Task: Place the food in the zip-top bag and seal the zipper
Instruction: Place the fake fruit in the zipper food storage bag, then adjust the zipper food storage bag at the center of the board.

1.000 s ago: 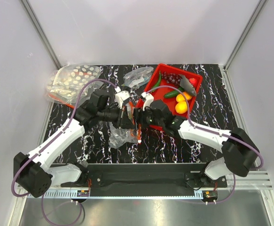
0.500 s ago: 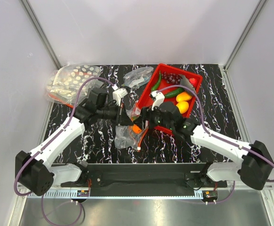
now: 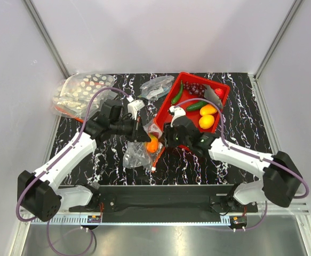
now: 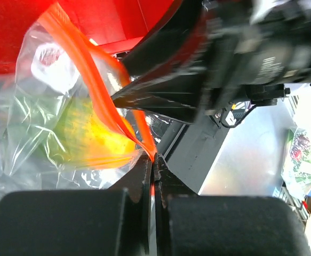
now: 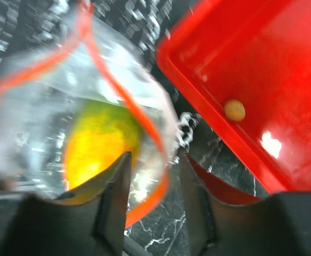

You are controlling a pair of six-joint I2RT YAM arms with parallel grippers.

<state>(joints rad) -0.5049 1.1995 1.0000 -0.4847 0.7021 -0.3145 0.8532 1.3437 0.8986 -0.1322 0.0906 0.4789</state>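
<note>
One orange-yellow plastic toy mango (image 3: pixel 153 144) lies inside the clear, wrinkled zip-top bag (image 3: pixel 135 156). The bag hangs between the two grippers over the black marbled table (image 3: pixel 110 173), just left of the red plastic tray (image 3: pixel 207 80). The orange press-seal zipper (image 4: pixel 99 90) along the bag's mouth stands parted, with the mango below it against the film.

The left gripper (image 4: pixel 152 173) is fully closed and pinches one end of the zipper strip between its fingertips. The right gripper (image 5: pixel 152 184) has its jaws partly apart. One run of the zipper strip passes through the gap, and neither finger is seen pressing on it.

Inside the tray lie:
- yellow lemons (image 3: pixel 206 121)
- green cucumbers (image 3: pixel 195 105)
- purple grapes (image 3: pixel 195 88)
- a grey fish (image 3: pixel 213 96)
- a red piece (image 3: pixel 219 92)

A small greyish clear bag (image 3: pixel 158 86) rests beside the tray's far left side. Clear bags with white round spots (image 3: pixel 83 90) are piled at the table's far left corner.
</note>
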